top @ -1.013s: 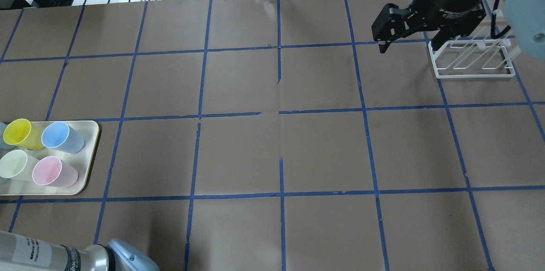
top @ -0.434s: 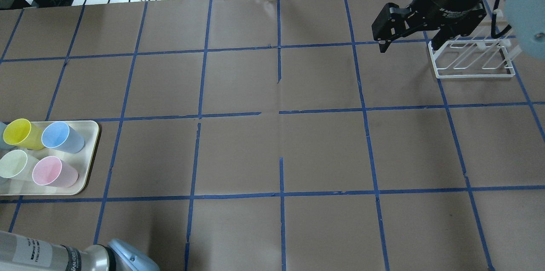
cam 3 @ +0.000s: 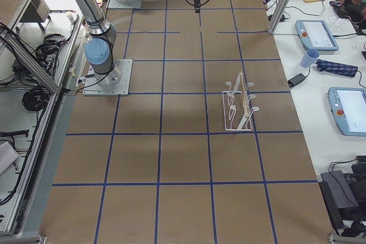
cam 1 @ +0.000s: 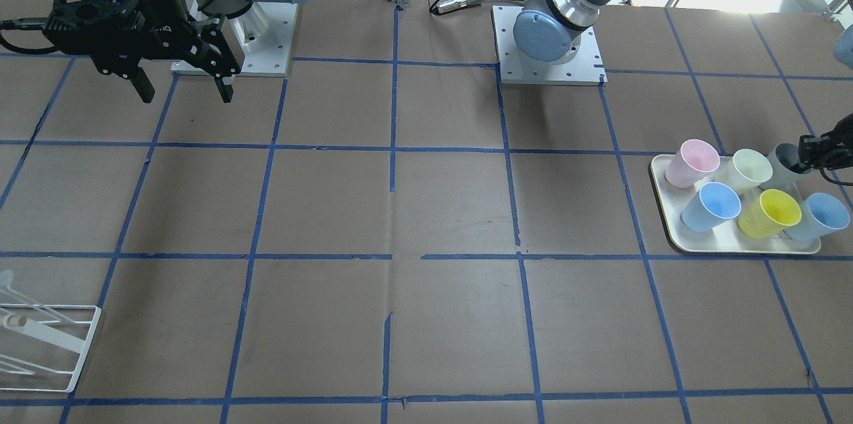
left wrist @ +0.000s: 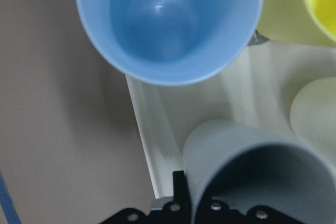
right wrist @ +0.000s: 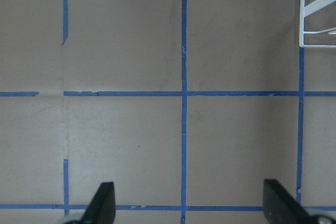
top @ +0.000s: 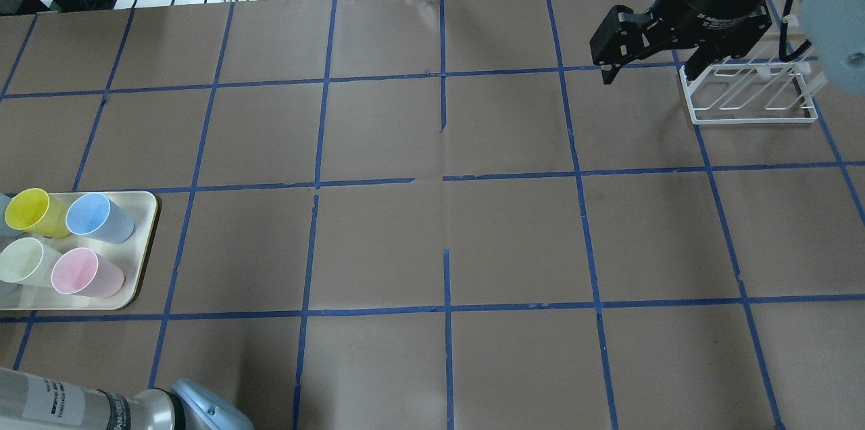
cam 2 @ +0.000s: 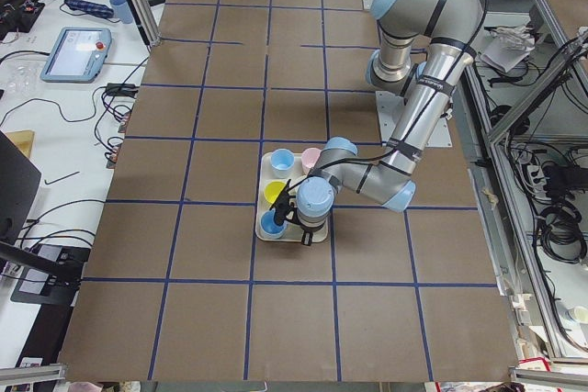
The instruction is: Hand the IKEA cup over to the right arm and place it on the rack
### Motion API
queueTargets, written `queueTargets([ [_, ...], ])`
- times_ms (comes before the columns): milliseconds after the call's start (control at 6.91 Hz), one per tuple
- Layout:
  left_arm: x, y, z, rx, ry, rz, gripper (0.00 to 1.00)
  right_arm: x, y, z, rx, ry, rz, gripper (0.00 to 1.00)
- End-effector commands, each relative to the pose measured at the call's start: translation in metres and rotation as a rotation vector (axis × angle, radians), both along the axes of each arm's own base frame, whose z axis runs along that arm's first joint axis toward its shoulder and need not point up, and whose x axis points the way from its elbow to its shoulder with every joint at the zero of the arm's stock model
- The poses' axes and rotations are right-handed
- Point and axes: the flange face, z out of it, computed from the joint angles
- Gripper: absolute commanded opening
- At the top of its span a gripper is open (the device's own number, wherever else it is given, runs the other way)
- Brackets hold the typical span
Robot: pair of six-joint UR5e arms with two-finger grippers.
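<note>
Tray (cam 1: 726, 247) holds IKEA cup (cam 1: 783, 167) against left end effector (cam 1: 810, 154); cannot tell its grip.

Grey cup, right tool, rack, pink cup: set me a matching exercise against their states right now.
1. grey cup
2. right tool
3. rack
4. pink cup

A. open, above bare table
B. on the tray, clear of both tools
C. holds no cup
D. on the tray, left tool at its rim

Pairs: 1-D, 2-A, 3-C, 4-B
</note>
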Motion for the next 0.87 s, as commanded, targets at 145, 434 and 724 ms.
queueTargets([
  [145, 0.011, -0.004, 0.051, 0.0, -0.079, -0.015, 0.0, 0.0, 0.0, 0.001, -0.001, 0.0, 0.0, 1.0],
  [434, 0.004, -0.014, 0.13, 0.0, 0.015, -0.026, 0.0, 0.0, 0.0, 0.001, -0.001, 0.0, 0.0, 1.0],
  [724, -0.061, -0.061, 0.206, 0.056, 0.132, -0.096, 0.0, -0.001, 0.0, 0.001, -0.003, 0.0, -0.002, 1.0],
])
